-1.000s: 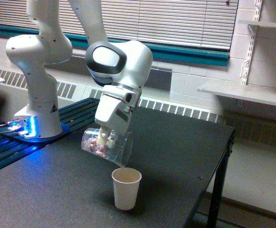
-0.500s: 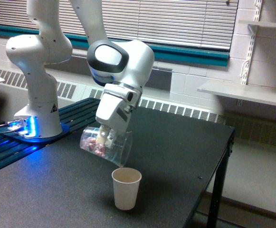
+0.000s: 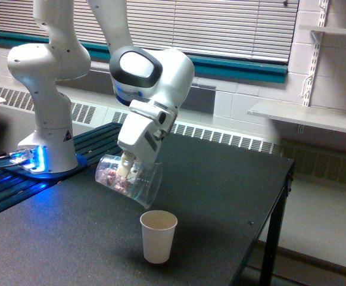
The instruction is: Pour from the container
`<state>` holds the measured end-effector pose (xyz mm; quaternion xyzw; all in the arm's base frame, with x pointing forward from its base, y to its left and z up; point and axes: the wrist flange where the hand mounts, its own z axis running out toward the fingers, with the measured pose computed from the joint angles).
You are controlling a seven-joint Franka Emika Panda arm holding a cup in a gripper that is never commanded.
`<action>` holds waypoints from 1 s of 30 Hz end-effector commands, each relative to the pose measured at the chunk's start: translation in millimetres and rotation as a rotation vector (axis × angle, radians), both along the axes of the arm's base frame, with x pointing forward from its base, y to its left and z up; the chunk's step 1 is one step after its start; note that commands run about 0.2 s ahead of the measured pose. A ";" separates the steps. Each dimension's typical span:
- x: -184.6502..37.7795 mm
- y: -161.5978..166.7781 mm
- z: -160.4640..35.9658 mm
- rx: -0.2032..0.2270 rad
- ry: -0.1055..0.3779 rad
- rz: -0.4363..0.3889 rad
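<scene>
- Paper cup [image 3: 158, 236] stands upright near the table's [image 3: 232, 179] front edge, open mouth up, likely placed to catch the pour.
- Just above and left of it, the tumbler [image 3: 128, 180] hangs tipped, rim down-right toward the cup, pinkish bits sitting at its base.
- Gripper [image 3: 125, 170] clenched on the tumbler; fingertips hard to make out through plastic.

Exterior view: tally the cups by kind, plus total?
Clear plastic tumbler, tilted in the gripper, pinkish bits inside: 1
White paper cup, upright on the table: 1
Total: 2
</scene>
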<state>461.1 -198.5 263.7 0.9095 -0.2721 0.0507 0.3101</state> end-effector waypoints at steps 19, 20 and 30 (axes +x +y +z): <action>8.4 12.8 -11.0 -0.057 0.078 0.068; 9.1 12.7 -10.6 -0.058 0.077 0.068; 9.6 14.5 -11.7 -0.062 0.087 0.077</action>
